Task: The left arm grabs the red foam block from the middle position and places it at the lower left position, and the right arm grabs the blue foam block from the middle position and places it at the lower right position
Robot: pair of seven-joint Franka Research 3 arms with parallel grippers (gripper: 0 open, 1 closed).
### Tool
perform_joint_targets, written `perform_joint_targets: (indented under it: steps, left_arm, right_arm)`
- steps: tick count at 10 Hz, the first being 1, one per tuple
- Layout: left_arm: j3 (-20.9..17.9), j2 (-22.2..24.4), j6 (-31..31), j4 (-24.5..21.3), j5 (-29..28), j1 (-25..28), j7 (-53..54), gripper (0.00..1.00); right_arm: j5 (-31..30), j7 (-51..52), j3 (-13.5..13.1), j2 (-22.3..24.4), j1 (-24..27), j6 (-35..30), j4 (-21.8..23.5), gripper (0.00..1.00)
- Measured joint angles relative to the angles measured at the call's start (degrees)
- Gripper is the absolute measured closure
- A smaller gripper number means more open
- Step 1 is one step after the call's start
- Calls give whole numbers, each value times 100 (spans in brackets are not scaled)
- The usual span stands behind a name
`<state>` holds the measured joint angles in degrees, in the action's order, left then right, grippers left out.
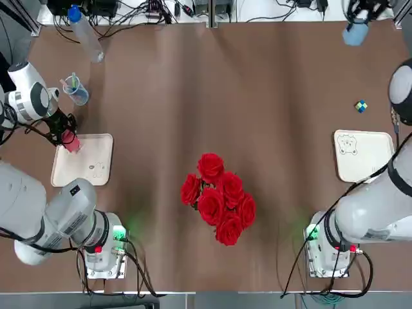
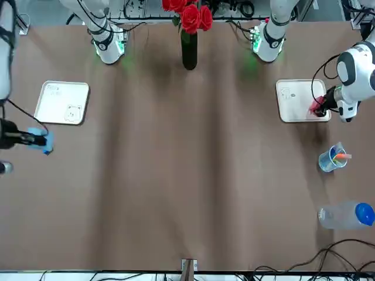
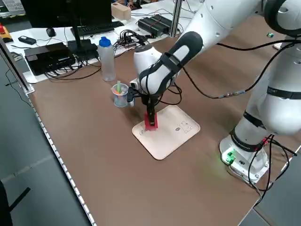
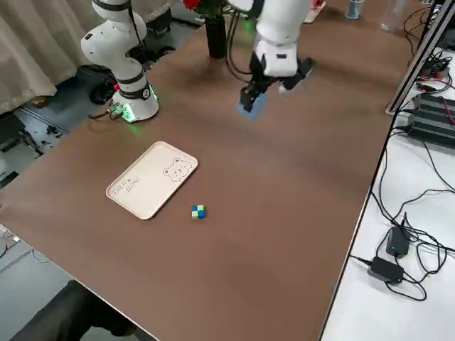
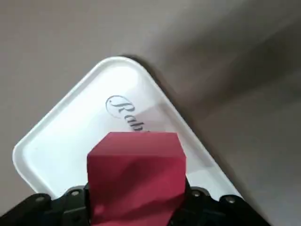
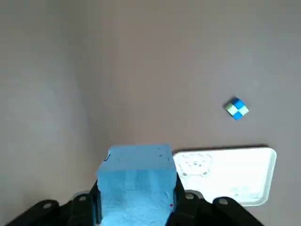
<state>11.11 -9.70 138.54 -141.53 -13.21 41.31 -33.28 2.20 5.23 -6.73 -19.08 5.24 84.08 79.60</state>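
Observation:
My left gripper (image 1: 69,138) is shut on the red foam block (image 1: 73,143) and holds it low over the far corner of the left white tray (image 1: 87,164). The left side view shows the red foam block (image 3: 150,122) at the tray's (image 3: 169,134) edge; I cannot tell whether they touch. In the left wrist view the block (image 5: 136,174) sits between the fingers above the tray (image 5: 66,136). At the far right of the table my right gripper (image 1: 356,28) is shut on the blue foam block (image 1: 355,34) and holds it in the air, well beyond the right white tray (image 1: 364,154).
A vase of red roses (image 1: 217,196) stands at the middle near the bases. A small blue-green cube (image 1: 361,106) lies just beyond the right tray. A clear cup (image 1: 76,90) and a plastic bottle (image 1: 85,33) stand at the far left. Cables run along the far edge.

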Motion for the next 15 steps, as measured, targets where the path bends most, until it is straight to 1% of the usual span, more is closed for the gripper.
perform_joint_targets:
  steps: [2, 3, 4, 5, 6, 8, 9, 10, 11, 12, 13, 14, 15]
  left_arm:
    - [-1, -143, 54, -10, -205, 55, 30, 37]
    - [-1, -182, 57, -11, -423, 100, 89, 37]
    - [-1, -189, 57, -11, -540, 162, 182, 24]
    - [2, -169, 50, -5, -573, 203, 234, 9]
    - [6, -100, 19, 15, -576, 210, 244, 0]
    - [76, 271, -203, 90, -580, 216, 285, 0]
    - [276, 577, -421, 162, -580, 233, 313, 0]
    - [656, 945, -734, 321, -579, 236, 311, 0]
    - [1071, 1294, -1221, 639, -551, 217, 299, 0]
    - [1451, 1516, -1760, 1095, -411, 192, 319, 0]
    - [1745, 1576, -2201, 1605, -100, 166, 381, 0]
    - [1901, 1517, -2568, 2151, 241, 144, 487, 0]
    - [1977, 1389, -2953, 2702, 506, 109, 595, 0]
  right_arm:
    - [-168, 177, 2, 189, 198, 123, 589, 42]
    - [-265, 181, 14, 289, 198, 418, 1000, 41]
    - [-330, 185, 24, 414, 199, 814, 1501, 41]
    - [-411, 295, 23, 543, 222, 1102, 1964, 41]
    - [-485, 511, 22, 653, 290, 1194, 2233, 41]
    - [-750, 1102, 14, 894, 595, 1210, 2541, 40]
    - [-916, 1492, 10, 988, 835, 1313, 2700, 39]
    - [-992, 1897, 5, 1056, 1130, 1599, 2929, 38]
    - [-1010, 2233, 0, 1117, 1444, 2022, 3254, 38]
    - [-1014, 2456, -2, 1154, 1700, 2487, 3636, 38]
    - [-1017, 2649, 1, 1170, 1904, 2858, 3990, 38]
    - [-1020, 2882, 2, 1177, 2074, 3069, 4233, 38]
    - [-1022, 3116, 5, 1186, 2232, 3246, 4380, 38]
